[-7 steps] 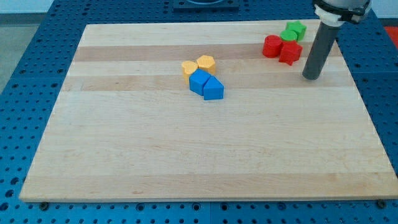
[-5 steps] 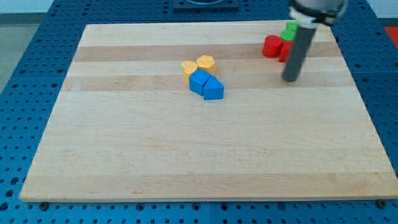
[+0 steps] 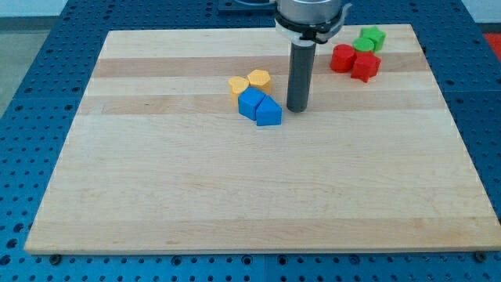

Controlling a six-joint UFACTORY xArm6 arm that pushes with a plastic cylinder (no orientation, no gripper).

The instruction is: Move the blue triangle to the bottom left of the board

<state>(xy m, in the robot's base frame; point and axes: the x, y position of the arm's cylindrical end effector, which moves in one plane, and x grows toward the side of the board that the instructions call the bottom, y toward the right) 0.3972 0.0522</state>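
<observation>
Resting on the board (image 3: 156, 196), my tip (image 3: 297, 109) is a bare rod end that holds nothing, just to the view's right of the blue triangle (image 3: 268, 112), which sits near the board's upper middle, touching a blue block (image 3: 250, 102) below two yellow blocks (image 3: 250, 81).

The straight dark rod is being carried across the pale wooden worktop (image 3: 235, 204) toward the view's left, away from the red and green blocks (image 3: 356, 53) near the view's top right, which are now being left uncovered. My tip (image 3: 296, 109) is now being held just beside the blue triangular block (image 3: 268, 111), on its right in the view, with a narrow gap showing.
</observation>
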